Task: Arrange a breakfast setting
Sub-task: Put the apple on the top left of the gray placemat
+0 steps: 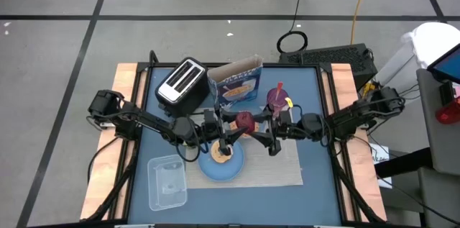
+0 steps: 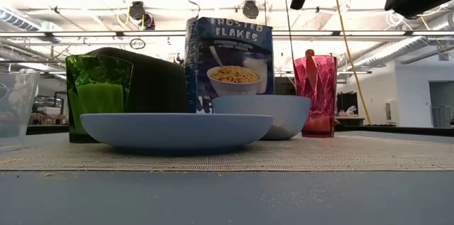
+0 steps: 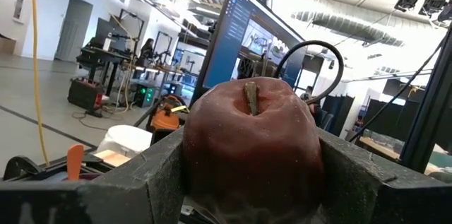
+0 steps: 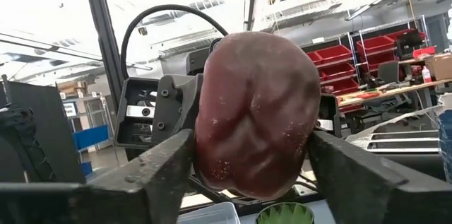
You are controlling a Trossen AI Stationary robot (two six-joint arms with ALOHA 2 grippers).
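Note:
A small dark-red fruit [image 1: 246, 120] hangs in the air above the beige placemat [image 1: 280, 165], between my two grippers. My left gripper [image 1: 233, 123] comes from the table's left and my right gripper [image 1: 260, 123] from its right; both are shut on the fruit. The fruit's stem end shows in the left wrist view [image 3: 251, 136] and its bottom end in the right wrist view [image 4: 254, 111]. Below them the light-blue plate [image 1: 221, 167] rests on the placemat. The blue bowl [image 2: 273, 115] stands behind the plate. The cereal box [image 1: 236, 84] stands upright farther back, and the purple cup [image 1: 277, 100] holds the orange-handled spoon [image 1: 279, 88]. My left gripper pinches the fruit between its two fingers, one on each side [image 3: 192, 146], with the stem end facing its wrist. The fingers lie level and come from the table's left. The fruit is lifted clear of the table. My right gripper pinches the same fruit between its two fingers at its two sides [image 4: 208, 150], with the bottom end facing its wrist. The fingers lie level and come from the table's right, opposite my left gripper.
A toaster [image 1: 182, 82] stands at the back left. A clear plastic container [image 1: 167, 181] lies at the front left. A green cup [image 2: 99, 97] stands behind the plate on the left. Bare placemat lies to the right of the plate.

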